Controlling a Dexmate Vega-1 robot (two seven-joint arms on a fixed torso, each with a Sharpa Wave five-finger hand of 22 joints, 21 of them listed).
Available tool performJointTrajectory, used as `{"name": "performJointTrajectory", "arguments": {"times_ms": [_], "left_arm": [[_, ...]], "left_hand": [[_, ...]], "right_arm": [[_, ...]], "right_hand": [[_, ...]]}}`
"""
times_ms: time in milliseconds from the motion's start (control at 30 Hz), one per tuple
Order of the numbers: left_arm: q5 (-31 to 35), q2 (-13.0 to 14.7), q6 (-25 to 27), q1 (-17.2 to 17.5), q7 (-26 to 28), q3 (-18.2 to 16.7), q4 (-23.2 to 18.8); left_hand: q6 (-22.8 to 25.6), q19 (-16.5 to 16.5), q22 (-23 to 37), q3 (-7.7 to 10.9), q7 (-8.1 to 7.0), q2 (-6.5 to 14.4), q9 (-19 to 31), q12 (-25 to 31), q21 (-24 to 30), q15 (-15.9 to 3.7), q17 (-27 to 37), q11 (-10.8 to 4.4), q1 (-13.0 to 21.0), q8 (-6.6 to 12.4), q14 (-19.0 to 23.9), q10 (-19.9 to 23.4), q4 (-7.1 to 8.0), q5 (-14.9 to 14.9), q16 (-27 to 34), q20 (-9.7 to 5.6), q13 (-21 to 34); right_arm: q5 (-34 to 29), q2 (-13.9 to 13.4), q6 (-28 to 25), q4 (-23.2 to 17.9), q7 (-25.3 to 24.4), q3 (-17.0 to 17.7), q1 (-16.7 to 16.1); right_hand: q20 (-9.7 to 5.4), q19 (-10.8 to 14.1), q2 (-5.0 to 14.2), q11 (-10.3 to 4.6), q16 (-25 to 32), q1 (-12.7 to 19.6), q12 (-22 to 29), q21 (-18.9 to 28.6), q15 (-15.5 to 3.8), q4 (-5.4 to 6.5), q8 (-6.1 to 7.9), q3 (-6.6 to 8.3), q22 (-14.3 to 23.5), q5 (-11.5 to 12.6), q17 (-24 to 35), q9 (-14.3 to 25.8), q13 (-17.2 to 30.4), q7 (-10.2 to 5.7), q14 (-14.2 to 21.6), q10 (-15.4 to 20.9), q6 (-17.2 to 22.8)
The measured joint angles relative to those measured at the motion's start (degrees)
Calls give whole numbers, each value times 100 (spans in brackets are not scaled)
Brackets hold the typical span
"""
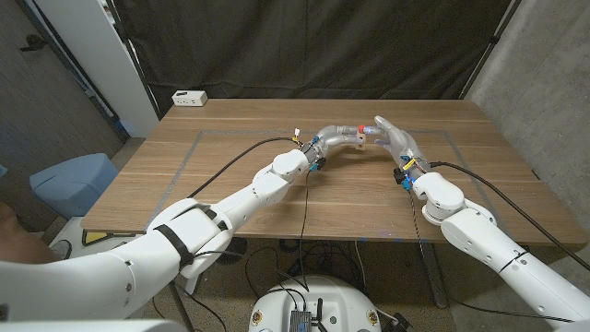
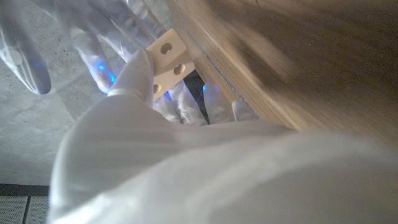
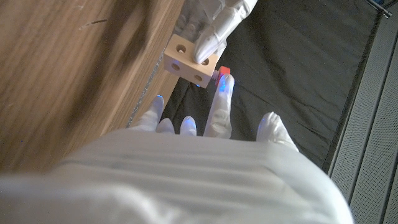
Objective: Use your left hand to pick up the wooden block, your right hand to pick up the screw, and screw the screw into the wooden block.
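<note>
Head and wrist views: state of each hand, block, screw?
left hand: raised over the table, holds the wooden block
wooden block: off the table, several open holes showing
right hand: at the block, fingers on a red part there
screw: red bit at the block's side; seating cannot be told

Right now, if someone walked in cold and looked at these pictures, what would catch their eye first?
Probably the two white hands meeting above the middle of the wooden table: the left hand holds a pale wooden block with round holes, lifted off the surface. The right hand reaches in against it, with a small red piece, likely the screw, at the block's side. A white box sits at the far left corner.
</note>
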Motion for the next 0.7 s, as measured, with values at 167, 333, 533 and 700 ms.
{"name": "performJointTrajectory", "arguments": {"times_ms": [167,333,533,700], "left_arm": [[10,26,7,25,13,-1,-64],[18,52,47,51,34,-1,-136],[29,89,109,93,59,3,-245],[38,113,149,125,84,10,-330]], "left_hand": [[0,0,0,0,0,0,0,0,0,0,0,-1,0,0,0,-1,0,0,0,0,0],[0,0,0,0,0,0,-2,0,0,0,0,-1,0,0,0,-3,0,-1,0,0,0],[0,0,0,0,0,0,-4,0,0,0,-1,3,0,0,0,-10,0,-5,0,0,0],[0,0,0,0,0,0,-2,0,0,0,-1,4,0,0,0,-11,0,-6,0,0,0]], "right_arm": [[-6,-12,-2,-12,-28,39,-29],[-6,-28,-1,-13,-32,61,-41],[0,-48,26,24,33,70,-37],[18,-76,60,72,125,70,0]], "right_hand": [[-92,169,0,0,0,0,-61,0,0,0,-98,0,0,0,0,0,0,-27,0,-66,-207],[-131,207,0,-20,0,0,-84,0,0,0,-172,0,0,0,0,0,4,-76,0,-169,-501],[-135,203,2,-31,-34,-2,-105,-30,61,0,-221,0,0,0,4,17,12,-169,-61,-386,-902],[-204,25,-11,-95,-79,-57,-148,-75,91,0,-238,0,0,0,14,16,12,-214,-158,-630,-1256]]}}
